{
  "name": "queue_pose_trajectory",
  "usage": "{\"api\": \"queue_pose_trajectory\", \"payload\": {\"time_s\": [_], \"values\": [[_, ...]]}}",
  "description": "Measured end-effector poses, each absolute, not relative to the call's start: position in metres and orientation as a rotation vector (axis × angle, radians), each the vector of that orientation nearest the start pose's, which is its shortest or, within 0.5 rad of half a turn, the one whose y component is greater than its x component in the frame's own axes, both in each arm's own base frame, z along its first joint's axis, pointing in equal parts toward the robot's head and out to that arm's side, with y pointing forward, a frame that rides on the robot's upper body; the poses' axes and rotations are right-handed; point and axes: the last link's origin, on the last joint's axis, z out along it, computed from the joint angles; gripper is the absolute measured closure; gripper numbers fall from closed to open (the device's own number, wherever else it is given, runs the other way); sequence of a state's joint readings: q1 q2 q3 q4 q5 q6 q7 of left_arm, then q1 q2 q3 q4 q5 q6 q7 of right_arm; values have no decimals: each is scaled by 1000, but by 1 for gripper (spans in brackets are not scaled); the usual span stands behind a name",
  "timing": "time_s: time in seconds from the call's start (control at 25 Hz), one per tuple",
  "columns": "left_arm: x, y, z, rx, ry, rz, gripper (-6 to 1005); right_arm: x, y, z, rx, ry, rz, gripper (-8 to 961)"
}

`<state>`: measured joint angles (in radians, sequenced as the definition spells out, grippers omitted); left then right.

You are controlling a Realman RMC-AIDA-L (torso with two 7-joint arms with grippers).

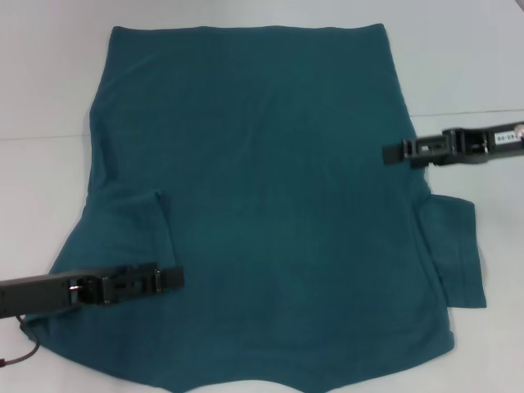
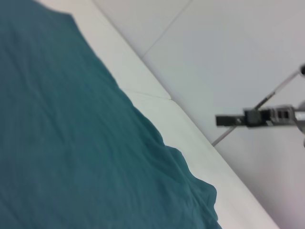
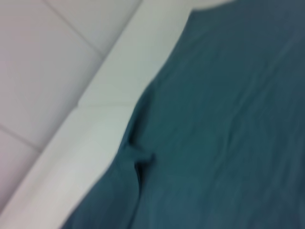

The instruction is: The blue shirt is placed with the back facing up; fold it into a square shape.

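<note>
The blue shirt (image 1: pixel 270 188) is plain dark teal; the table (image 1: pixel 41 98) white; both grippers black.

I see the blue shirt (image 1: pixel 270 205) lying flat, plain side up, hem far, collar near; its left sleeve is folded inward, its right sleeve spread out.

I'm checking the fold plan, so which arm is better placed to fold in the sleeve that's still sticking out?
The right. The right gripper sits at the blue shirt's right edge, just above the sleeve still lying spread outward. The left gripper is over the opposite side, where the sleeve already looks folded in.
</note>
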<state>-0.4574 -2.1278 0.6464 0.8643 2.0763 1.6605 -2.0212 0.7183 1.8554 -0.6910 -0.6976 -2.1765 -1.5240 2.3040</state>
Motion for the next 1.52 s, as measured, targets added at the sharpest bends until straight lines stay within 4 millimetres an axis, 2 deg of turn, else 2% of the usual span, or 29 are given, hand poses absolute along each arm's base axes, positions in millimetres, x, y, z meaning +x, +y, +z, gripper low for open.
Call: {"api": "queue_pose_trajectory", "payload": {"time_s": [0.08, 0.28, 0.32, 0.56, 0.68, 0.92, 1.32, 1.52], "values": [[-267, 312, 17, -2533, -1467, -761, 254, 249, 399, 93, -2418, 1526, 428, 25], [-271, 314, 23, -2479, -1496, -800, 132, 265, 381, 101, -2394, 1643, 230, 25], [-271, 314, 24, -2477, -1496, -803, 108, 269, 379, 103, -2374, 1660, 236, 25], [-268, 318, 22, -2472, -1490, -810, 114, 291, 370, 125, -2216, 1755, 409, 25], [-268, 319, 21, -2467, -1488, -810, 114, 306, 361, 129, -2148, 1809, 406, 25], [-272, 321, 22, -2440, -1498, -805, 113, 326, 350, 126, -2070, 1887, 298, 25], [-274, 320, 20, -2427, -1514, -806, 114, 339, 354, 107, -2000, 1911, 245, 28], [-274, 321, 20, -2423, -1513, -805, 113, 338, 358, 95, -2003, 1922, 243, 30]]}}
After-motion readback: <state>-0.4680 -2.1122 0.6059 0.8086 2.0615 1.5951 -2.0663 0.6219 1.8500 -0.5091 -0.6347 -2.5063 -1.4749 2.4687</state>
